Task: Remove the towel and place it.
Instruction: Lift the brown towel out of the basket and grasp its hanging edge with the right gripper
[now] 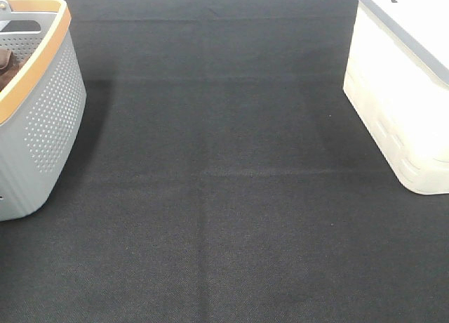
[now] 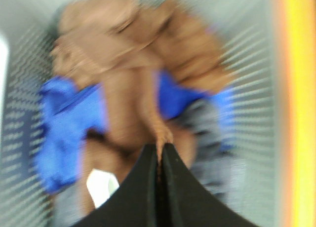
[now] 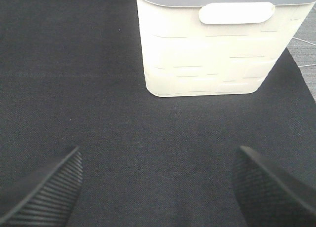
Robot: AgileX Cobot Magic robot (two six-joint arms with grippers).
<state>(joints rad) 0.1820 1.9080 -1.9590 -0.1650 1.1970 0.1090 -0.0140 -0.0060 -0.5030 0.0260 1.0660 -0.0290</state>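
Observation:
The reddish-brown towel [image 2: 143, 64] lies crumpled inside the grey basket [image 1: 49, 112], on top of a blue cloth [image 2: 69, 123]. The left wrist view is blurred. My left gripper [image 2: 159, 150] is shut on a fold of the towel, which stretches up from the pile to its fingertips. In the exterior high view only a small brown bit of towel [image 1: 7, 67] shows at the basket's rim, and neither gripper is in that view. My right gripper [image 3: 158, 182] is open and empty above the black mat, facing the cream bin [image 3: 207, 49].
The grey basket has an orange-tan rim [image 1: 38, 60] and stands at the left edge of the black mat [image 1: 224, 196]. The cream bin [image 1: 400, 91] with a grey rim stands at the right. A grey cloth [image 2: 207, 133] and a white tag [image 2: 101, 185] also lie in the basket.

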